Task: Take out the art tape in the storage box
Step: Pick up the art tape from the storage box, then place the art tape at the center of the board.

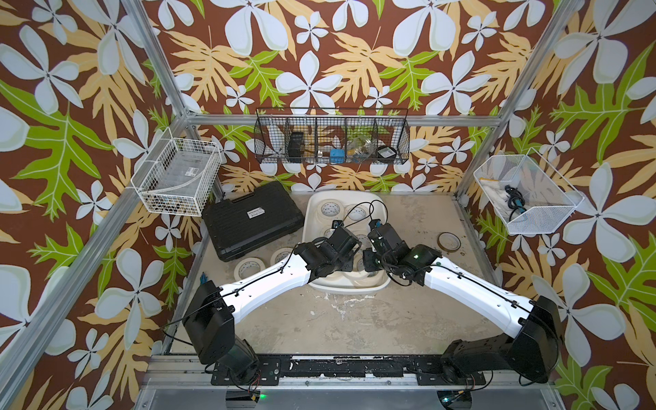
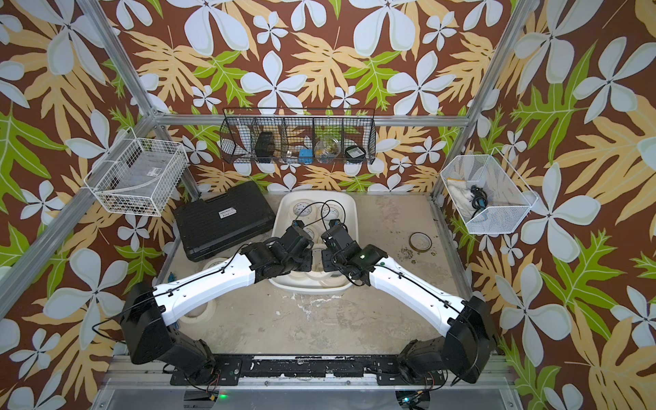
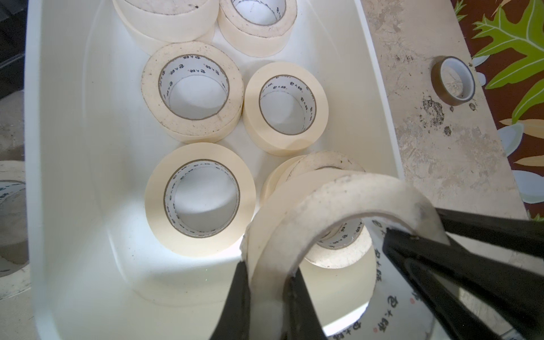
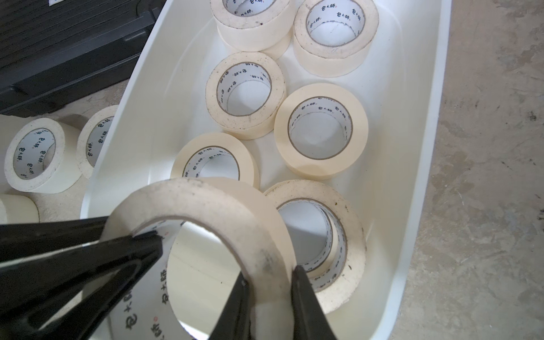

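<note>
Mottled tabletop [image 1: 355, 319] — cream art tape [image 3: 150, 85], print-lined cores

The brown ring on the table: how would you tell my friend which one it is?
Find the big white tub on the table. Look right of it, toward the white wire basket: one ring lies alone. It is thin and dark brown; all other rolls are thick and cream.

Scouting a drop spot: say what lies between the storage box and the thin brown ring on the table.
Bare tabletop separates the storage box from the brown ring, plus dark specks by the ring; the left wrist view shows it.
</note>
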You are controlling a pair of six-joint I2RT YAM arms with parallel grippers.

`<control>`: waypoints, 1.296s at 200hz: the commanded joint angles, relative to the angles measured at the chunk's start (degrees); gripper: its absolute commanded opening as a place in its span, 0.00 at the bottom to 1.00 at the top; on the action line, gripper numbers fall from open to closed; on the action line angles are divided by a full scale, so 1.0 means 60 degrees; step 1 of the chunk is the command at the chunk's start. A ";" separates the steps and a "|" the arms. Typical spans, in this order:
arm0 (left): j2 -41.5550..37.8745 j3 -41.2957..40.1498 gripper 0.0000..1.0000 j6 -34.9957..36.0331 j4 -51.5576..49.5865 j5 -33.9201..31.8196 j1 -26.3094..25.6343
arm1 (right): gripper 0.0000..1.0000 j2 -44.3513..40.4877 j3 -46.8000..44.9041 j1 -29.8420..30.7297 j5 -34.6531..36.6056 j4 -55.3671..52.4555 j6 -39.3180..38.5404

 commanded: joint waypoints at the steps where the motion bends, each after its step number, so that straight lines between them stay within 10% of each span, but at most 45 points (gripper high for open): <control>1: -0.0042 -0.0168 0.00 -0.0400 -0.0097 0.0292 0.0024 | 0.27 -0.0111 -0.0042 -0.0001 -0.0078 0.0192 -0.0064; 62: -0.0996 -0.0597 0.00 -0.1664 -0.0489 0.0054 0.0039 | 0.50 -0.0903 -0.0014 -0.0019 -0.0197 0.0312 -0.0136; 154: -0.5101 -0.4112 0.00 -0.5129 -0.1708 -0.0654 0.2070 | 0.55 -0.1669 -0.0507 -0.0102 0.0007 0.0645 -0.0198; 259: -0.6719 -0.6255 0.00 -0.9037 -0.4248 -0.2251 0.2968 | 0.56 -0.1575 -0.0833 -0.0141 0.0008 0.0823 -0.0154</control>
